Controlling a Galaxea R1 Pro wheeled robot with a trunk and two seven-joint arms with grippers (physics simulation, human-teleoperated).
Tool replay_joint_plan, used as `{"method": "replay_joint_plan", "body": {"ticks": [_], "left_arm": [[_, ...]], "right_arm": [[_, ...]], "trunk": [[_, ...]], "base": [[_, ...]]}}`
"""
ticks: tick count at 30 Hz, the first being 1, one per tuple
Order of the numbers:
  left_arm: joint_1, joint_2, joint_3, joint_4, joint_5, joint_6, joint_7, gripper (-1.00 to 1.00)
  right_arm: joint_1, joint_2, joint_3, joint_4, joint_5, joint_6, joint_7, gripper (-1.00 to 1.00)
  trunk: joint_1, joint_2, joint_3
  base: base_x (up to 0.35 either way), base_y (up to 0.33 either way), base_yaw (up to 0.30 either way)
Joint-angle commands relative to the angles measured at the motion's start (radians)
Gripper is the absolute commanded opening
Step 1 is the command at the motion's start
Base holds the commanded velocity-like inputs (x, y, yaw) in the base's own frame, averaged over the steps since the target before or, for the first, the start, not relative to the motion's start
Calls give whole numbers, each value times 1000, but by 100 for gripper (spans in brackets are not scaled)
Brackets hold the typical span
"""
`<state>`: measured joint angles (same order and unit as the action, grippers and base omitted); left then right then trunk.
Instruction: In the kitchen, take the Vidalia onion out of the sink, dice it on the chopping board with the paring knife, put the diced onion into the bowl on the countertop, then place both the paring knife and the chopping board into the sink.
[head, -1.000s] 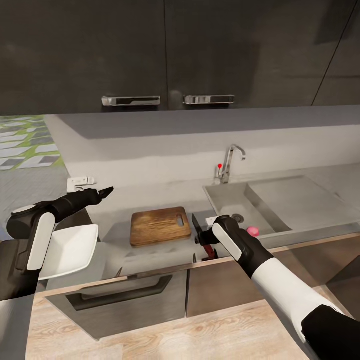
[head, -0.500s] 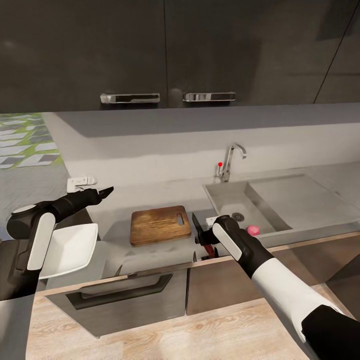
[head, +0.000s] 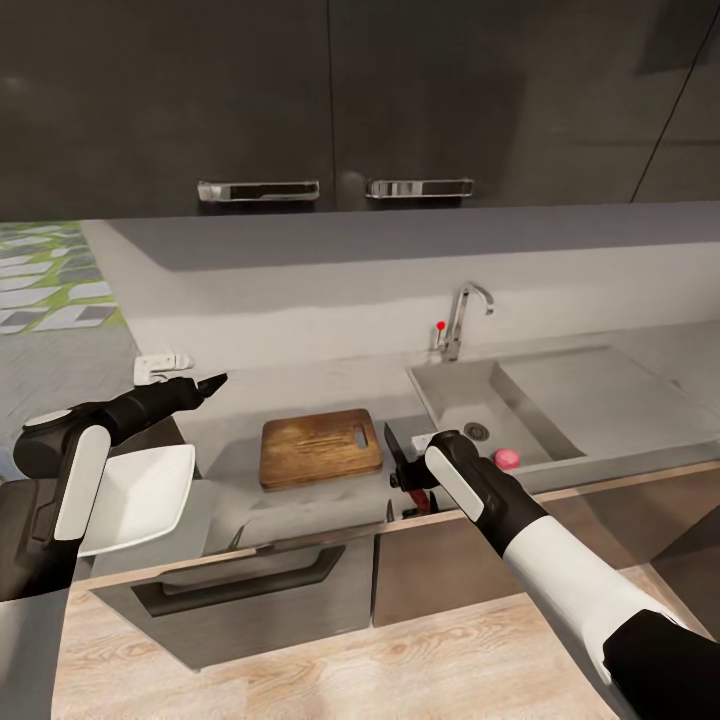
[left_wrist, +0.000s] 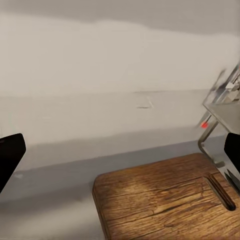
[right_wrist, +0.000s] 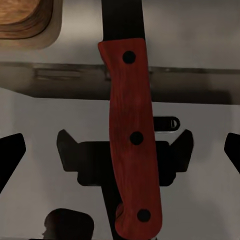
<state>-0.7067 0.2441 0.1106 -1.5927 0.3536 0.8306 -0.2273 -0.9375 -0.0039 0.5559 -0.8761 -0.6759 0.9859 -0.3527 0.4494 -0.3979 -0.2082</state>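
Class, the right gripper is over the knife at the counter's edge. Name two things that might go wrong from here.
1. The knife lies at the counter's front edge, its handle end past the edge; a nudge from the open right gripper may tip it to the floor.
2. The onion sits in the sink just beside the right forearm, which may bump it.

Two chrome cabinet handles (head: 258, 190) (head: 419, 188) gleam at upper centre, a white wall socket (head: 162, 366) sits left, patterned green-grey tiling (head: 50, 280) fills far left
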Motion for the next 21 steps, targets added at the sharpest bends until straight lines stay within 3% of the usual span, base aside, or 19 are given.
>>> {"method": "replay_joint_plan", "body": {"ticks": [1, 21], "left_arm": [[-1, 0, 1, 0, -2, 5, -6, 100], [-1, 0, 1, 0, -2, 5, -6, 100]], "right_arm": [[-1, 0, 3, -1, -9, 2, -9, 100], [-1, -1, 3, -1, -10, 2, -10, 100]], "trunk": [[1, -2, -2], [1, -2, -11]], "base": [[0, 0, 0], [0, 0, 0]]}}
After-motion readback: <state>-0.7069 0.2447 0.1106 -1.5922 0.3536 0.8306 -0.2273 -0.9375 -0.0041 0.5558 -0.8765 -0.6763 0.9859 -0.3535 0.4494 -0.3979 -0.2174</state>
